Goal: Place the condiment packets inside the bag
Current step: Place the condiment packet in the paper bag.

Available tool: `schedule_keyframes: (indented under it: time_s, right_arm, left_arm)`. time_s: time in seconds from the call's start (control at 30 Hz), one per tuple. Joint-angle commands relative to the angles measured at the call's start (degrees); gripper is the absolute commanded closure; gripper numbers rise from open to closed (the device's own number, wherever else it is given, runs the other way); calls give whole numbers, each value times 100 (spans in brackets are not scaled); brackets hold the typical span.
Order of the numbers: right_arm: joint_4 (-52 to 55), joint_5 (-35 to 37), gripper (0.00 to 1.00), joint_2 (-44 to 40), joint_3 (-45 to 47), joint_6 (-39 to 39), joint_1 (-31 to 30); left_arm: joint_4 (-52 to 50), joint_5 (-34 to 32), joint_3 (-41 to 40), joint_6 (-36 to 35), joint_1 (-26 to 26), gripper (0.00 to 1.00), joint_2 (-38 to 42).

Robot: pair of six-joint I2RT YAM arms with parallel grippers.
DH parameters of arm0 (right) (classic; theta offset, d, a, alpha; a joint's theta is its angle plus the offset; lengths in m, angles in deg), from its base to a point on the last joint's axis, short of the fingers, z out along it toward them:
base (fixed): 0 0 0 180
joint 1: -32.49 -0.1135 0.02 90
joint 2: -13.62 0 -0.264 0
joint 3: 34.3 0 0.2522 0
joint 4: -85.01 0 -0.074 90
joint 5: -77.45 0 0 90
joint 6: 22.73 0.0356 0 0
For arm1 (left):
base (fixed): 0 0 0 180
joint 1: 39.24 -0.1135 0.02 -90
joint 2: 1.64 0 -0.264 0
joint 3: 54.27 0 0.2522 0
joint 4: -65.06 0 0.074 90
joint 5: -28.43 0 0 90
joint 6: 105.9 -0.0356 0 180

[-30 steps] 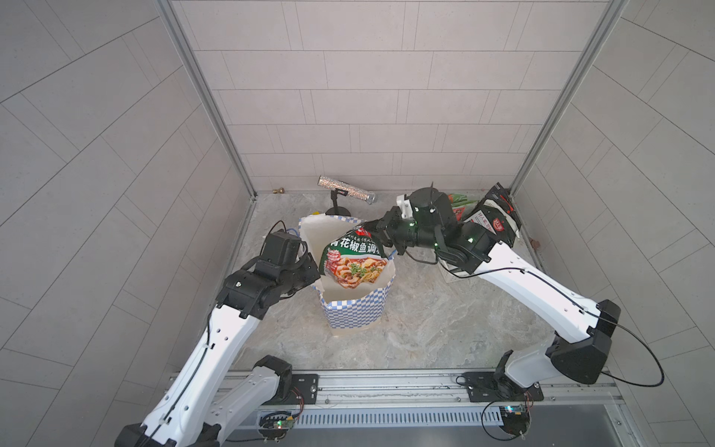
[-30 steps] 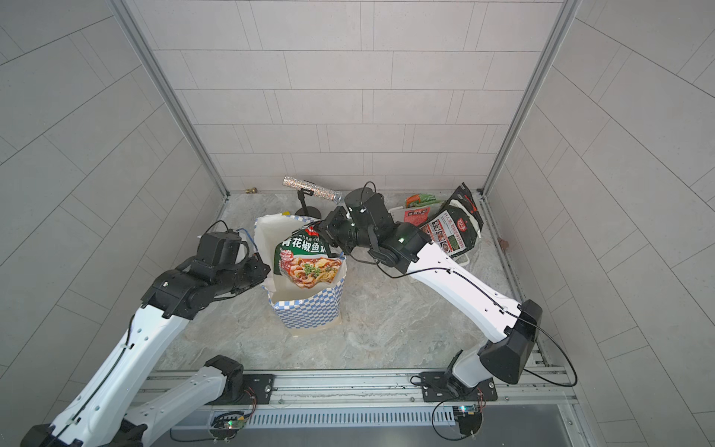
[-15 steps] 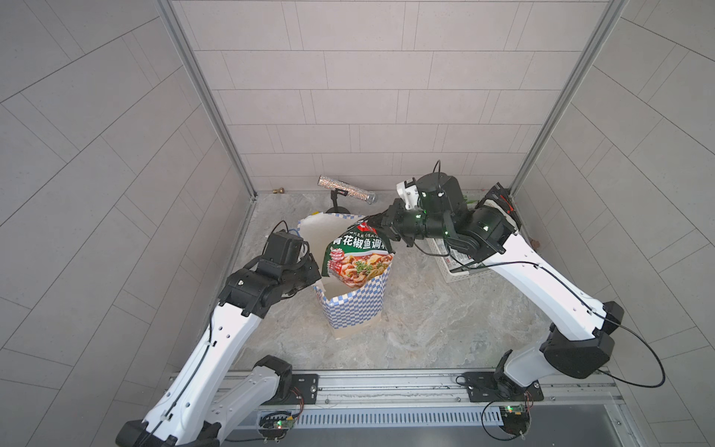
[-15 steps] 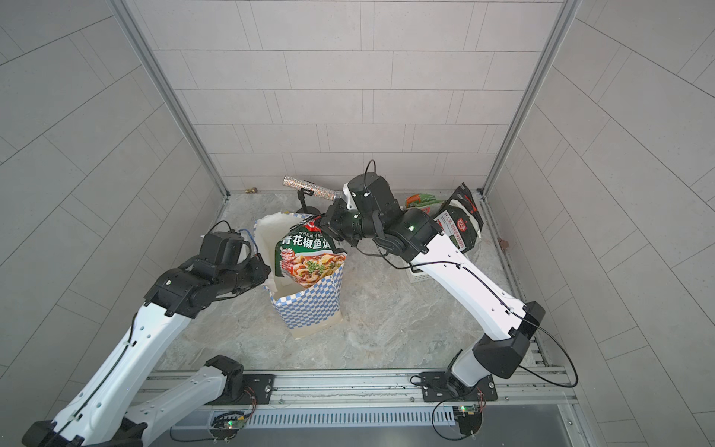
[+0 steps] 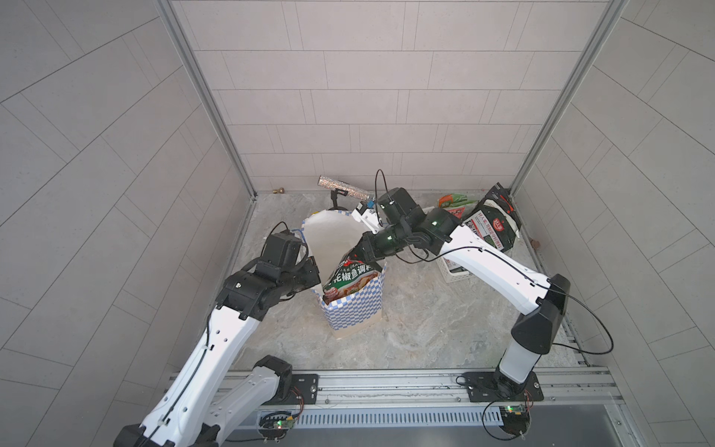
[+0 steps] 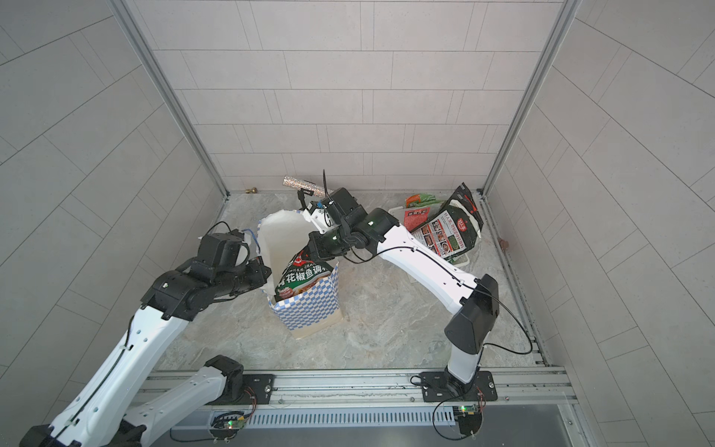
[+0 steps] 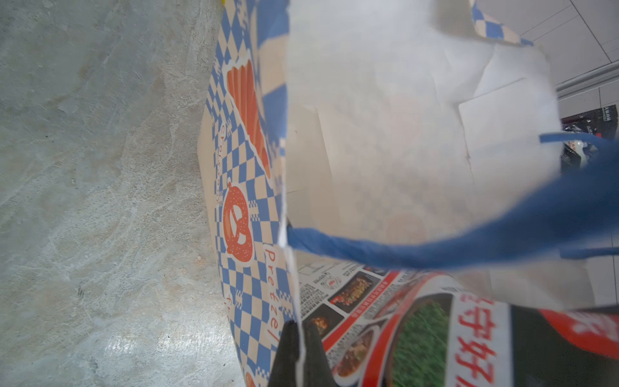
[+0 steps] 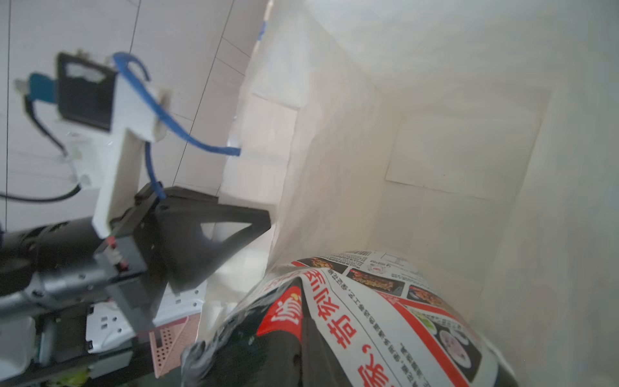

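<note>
Pinching the top seam of a green condiment packet (image 5: 350,276), the right gripper (image 5: 359,253) is closed on it and holds it half sunk in the bag (image 5: 354,311) at the centre of the table (image 5: 418,329). The left gripper (image 7: 298,348) is clamped on the bag's rim at its 9 o'clock side, spreading the mouth. The pouch looks glossy, limp and probably slippery, and light enough to hang from one edge, so the seam is the sound hold. Its face is green with white characters and a food photo. More packets (image 5: 491,228), dark and red, stand in a white basket (image 5: 456,275) at 2 o'clock.
</note>
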Motion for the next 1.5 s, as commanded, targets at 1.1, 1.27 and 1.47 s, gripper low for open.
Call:
schedule_keyframes:
  time_s: [1.1,1.27,1.47]
  right_arm:
    - [2282,1099,70,318,-777,-2455,-1061]
    - [1838,1683,37,-365,-763,-2200,-1024]
    - [1158,2392,19,-1818,-102,-1627,54]
  left_arm:
    - [523,1179,13,-1124,25,100,-649]
    - [531,1228,-50,-1190,26,100,-604]
    - [546,1208,-107,-1179,25,100,-591]
